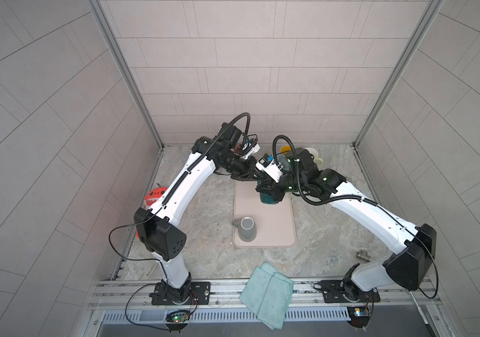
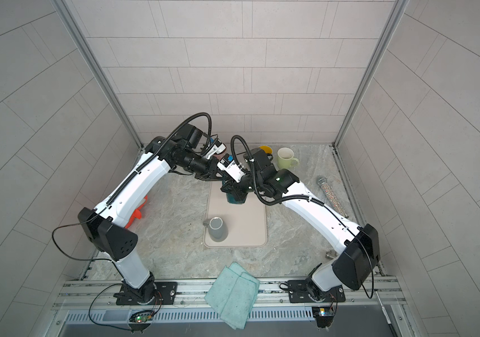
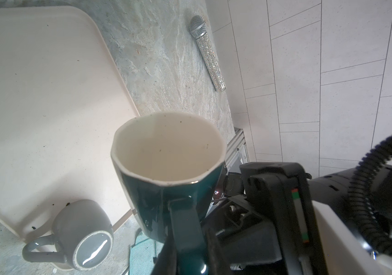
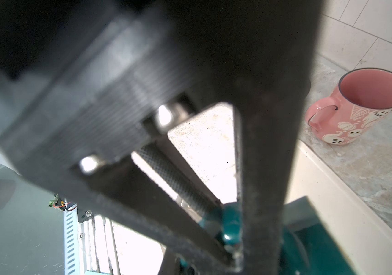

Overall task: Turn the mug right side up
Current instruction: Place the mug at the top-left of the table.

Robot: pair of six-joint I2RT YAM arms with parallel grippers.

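A teal mug (image 1: pixel 269 200) with a white inside (image 3: pixel 166 147) hangs in the air over the far end of the beige mat (image 1: pixel 276 230). In the left wrist view its mouth faces the camera. My left gripper (image 1: pixel 257 175) reaches in from the left, and in the left wrist view this gripper (image 3: pixel 188 233) is shut on the mug's handle. My right gripper (image 1: pixel 265 189) meets it from the right. In the right wrist view the right gripper (image 4: pixel 233 252) is shut, with the teal handle (image 4: pixel 230 228) pinched where its fingers meet.
A grey mug (image 1: pixel 246 230) stands upside down on the mat's near left corner. A pale green mug (image 2: pixel 285 157), a yellow cup (image 2: pixel 265 149) and a pink mug (image 4: pixel 361 104) stand at the back. A glittery microphone (image 2: pixel 332 195) lies right, a teal cloth (image 1: pixel 268 291) at the front edge.
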